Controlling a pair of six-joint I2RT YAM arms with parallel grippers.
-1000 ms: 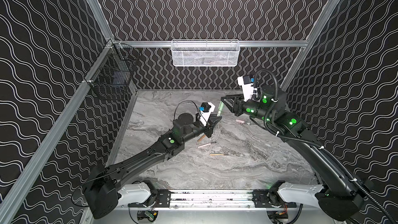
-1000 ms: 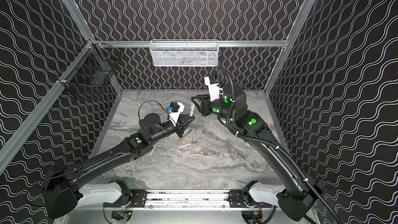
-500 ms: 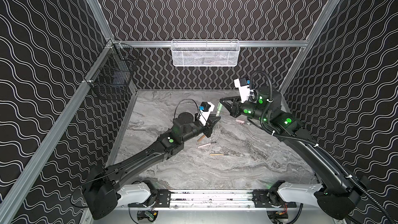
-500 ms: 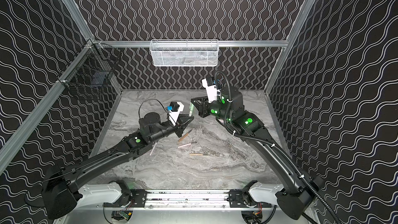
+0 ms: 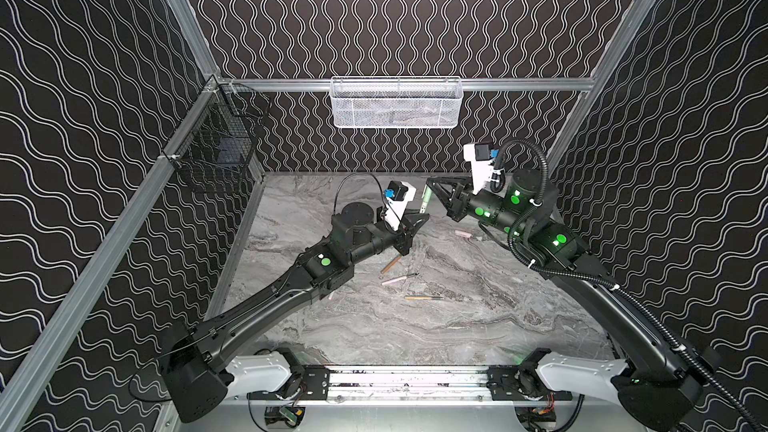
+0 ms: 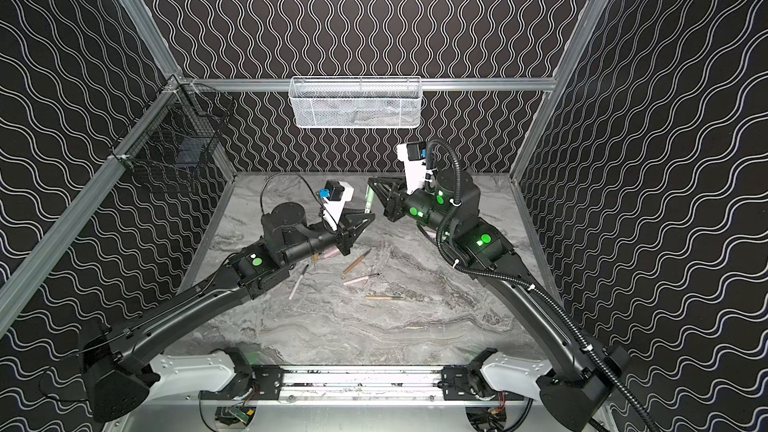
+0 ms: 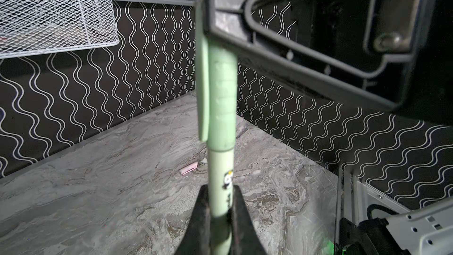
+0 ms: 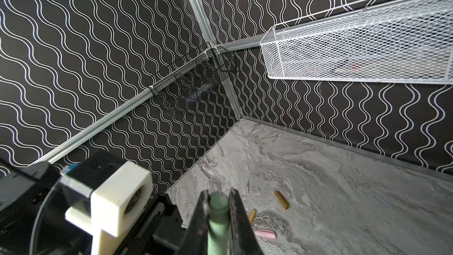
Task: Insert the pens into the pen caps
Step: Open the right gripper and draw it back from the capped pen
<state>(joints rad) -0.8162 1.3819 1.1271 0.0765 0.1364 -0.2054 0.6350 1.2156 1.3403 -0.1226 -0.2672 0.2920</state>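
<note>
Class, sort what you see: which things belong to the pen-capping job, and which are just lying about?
Job: green pen in left tool; green cap in right tool; pink pen; tan pens; pink cap; tan caps.
Lying about: white mesh basket; black wire basket.

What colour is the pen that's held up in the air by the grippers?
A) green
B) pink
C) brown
A: the slim pale green pen is clamped in the left gripper, and the pale green cap on its top end is pinched by the right gripper.
</note>
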